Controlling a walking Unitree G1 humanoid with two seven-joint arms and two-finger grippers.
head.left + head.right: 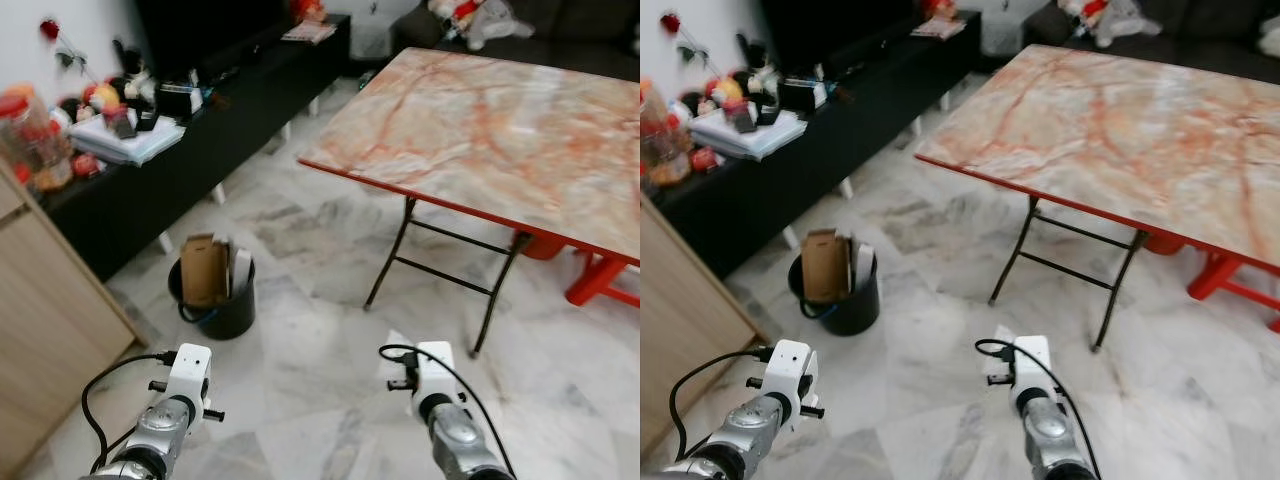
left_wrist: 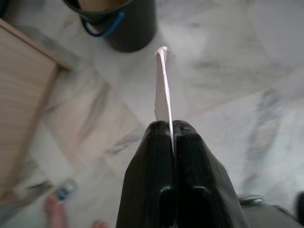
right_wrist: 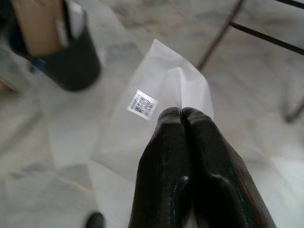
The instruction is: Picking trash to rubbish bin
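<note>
The black rubbish bin (image 1: pixel 212 300) stands on the marble floor ahead and to my left, with brown cardboard (image 1: pixel 204 268) sticking out of it. In the left wrist view, my left gripper (image 2: pixel 172 130) is shut on a thin white sheet (image 2: pixel 163 85) seen edge-on, pointing toward the bin (image 2: pixel 124 26). My right gripper (image 3: pixel 183 115) is shut on a clear plastic bag (image 3: pixel 156 90) with a barcode label, and the bin (image 3: pixel 64 57) lies beyond it. The bag (image 1: pixel 394 348) peeks out beside the right wrist, to the right of the bin.
A marble-topped folding table (image 1: pixel 500 120) with black legs stands ahead on the right, a red stool (image 1: pixel 600 282) behind it. A low black cabinet (image 1: pixel 190 150) runs along the left. A wooden cabinet (image 1: pixel 40 300) is close on my left. A bare foot (image 2: pixel 56 211) is on the floor near the left arm.
</note>
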